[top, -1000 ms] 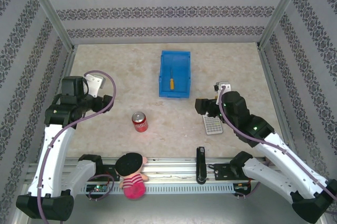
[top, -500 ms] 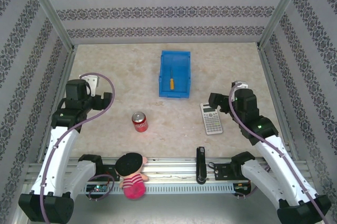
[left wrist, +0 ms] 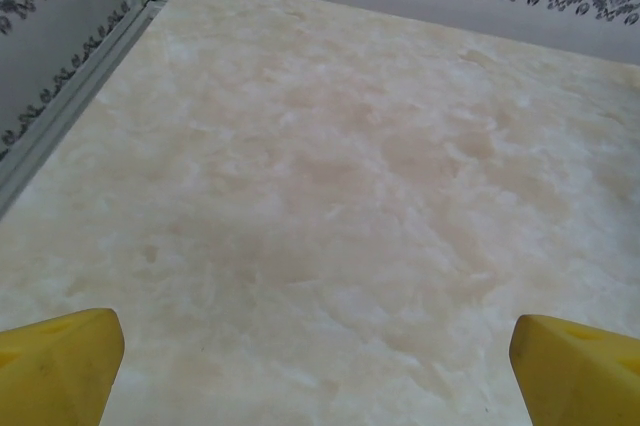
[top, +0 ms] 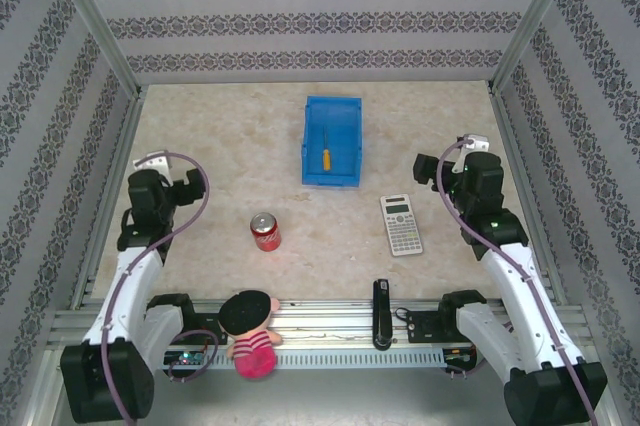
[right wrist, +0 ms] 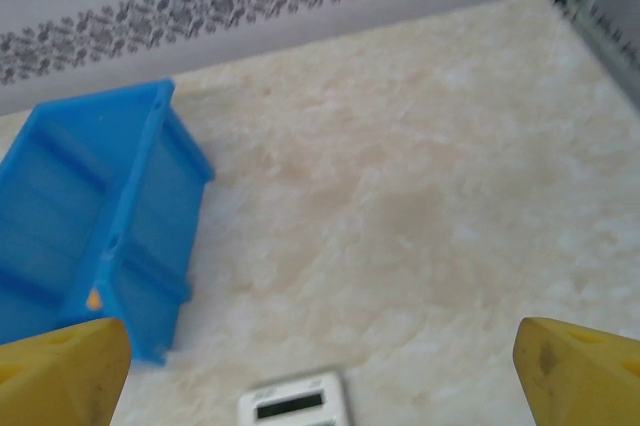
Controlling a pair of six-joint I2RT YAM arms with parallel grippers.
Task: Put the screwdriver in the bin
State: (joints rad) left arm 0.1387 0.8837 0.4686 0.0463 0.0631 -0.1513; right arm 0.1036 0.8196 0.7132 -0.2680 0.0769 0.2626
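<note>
The screwdriver [top: 323, 158] lies inside the bin [top: 333, 102], handle toward us and shaft toward the far wall, so by our reading the drop is done and what's left is a clean park. The left claw [left wrist: 320, 366] is spread wide w/ nothing btwn its tips, over bare tabletop [top: 460, 126] on the left side. The right claw [right wrist: 320, 366] is spread wide and empty too, aimed past the calculator [top: 401, 224] at bare tabletop right of the bin. To do this bit well, we'd pull both arms back toward their bases on the lines they're already on, no sideways sweep. The right arm should stay above the calculator and well off the bin so nothing tips the screwdriver out. The left arm should give the soda can [top: 265, 232] room. No need to close either claw.
</note>
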